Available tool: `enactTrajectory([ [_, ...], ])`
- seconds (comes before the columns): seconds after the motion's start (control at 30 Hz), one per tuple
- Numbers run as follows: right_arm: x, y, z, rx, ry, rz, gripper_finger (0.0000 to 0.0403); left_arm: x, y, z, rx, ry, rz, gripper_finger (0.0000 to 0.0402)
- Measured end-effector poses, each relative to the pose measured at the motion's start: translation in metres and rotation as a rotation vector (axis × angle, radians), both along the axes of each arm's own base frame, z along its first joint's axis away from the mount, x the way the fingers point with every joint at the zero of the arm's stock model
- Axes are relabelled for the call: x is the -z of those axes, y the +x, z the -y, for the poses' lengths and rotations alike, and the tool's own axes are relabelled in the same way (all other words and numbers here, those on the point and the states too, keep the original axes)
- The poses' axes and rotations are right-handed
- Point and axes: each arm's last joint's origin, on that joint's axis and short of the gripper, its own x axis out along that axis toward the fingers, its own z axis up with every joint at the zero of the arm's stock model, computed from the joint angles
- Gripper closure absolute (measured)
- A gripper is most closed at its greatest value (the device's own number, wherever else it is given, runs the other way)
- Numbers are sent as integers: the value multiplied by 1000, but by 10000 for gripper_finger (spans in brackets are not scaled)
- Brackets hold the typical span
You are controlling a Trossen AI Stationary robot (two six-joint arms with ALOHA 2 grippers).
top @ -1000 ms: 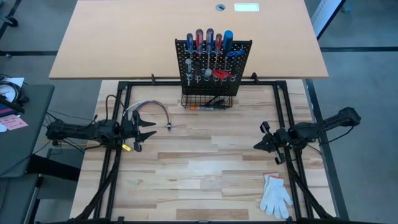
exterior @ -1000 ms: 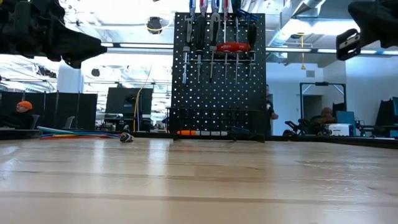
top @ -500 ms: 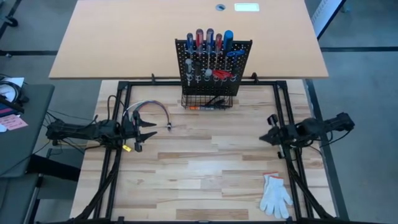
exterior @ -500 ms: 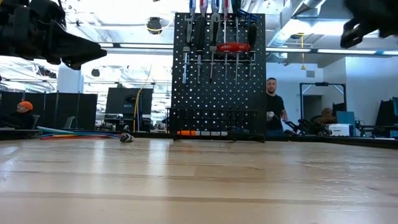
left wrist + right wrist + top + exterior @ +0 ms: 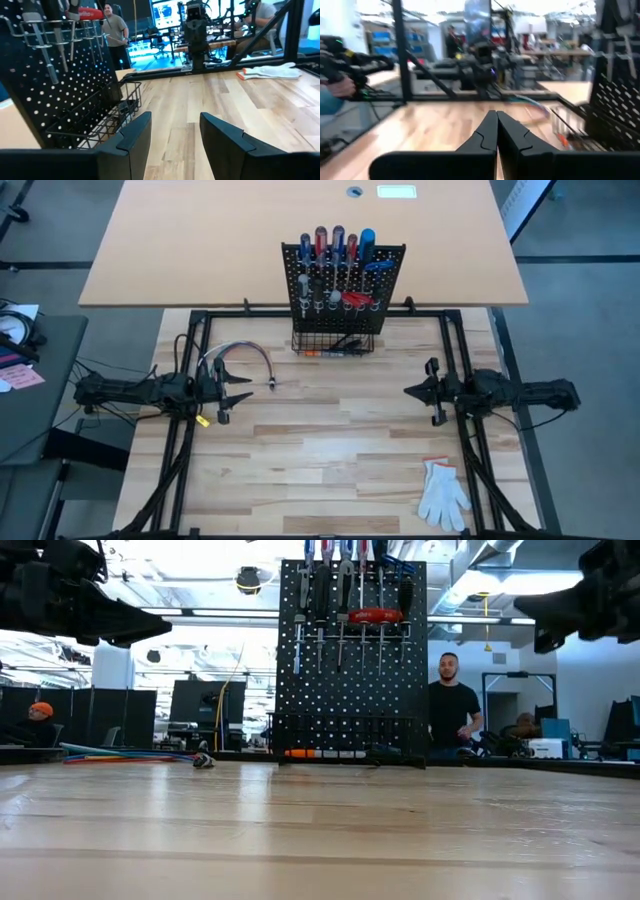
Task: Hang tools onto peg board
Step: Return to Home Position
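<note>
Tabletop (image 5: 330,430); basket (image 5: 333,342) contents indistinct

You're looking across a light plank bench (image 5: 320,840) into an open lab. A bright ceiling (image 5: 200,570) is glaring overhead and dark screens (image 5: 195,700) are lining the back left. One person in a black shirt (image 5: 452,710) is standing at the back right. Another in an orange cap (image 5: 38,712) is sitting far left. From above, grey floor (image 5: 580,310) is showing around a tan tabletop (image 5: 200,250).
</note>
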Motion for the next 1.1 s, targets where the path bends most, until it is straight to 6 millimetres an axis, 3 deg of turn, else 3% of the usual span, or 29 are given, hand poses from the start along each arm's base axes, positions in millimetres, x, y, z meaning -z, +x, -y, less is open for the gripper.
enactTrajectory([
  [0.5,6,0,8,87,6,-61,395,3,0,-5,-58,-189,11,238],
  [1.1,7,0,8,86,7,-66,395,1,0,-5,-57,-197,48,238],
])
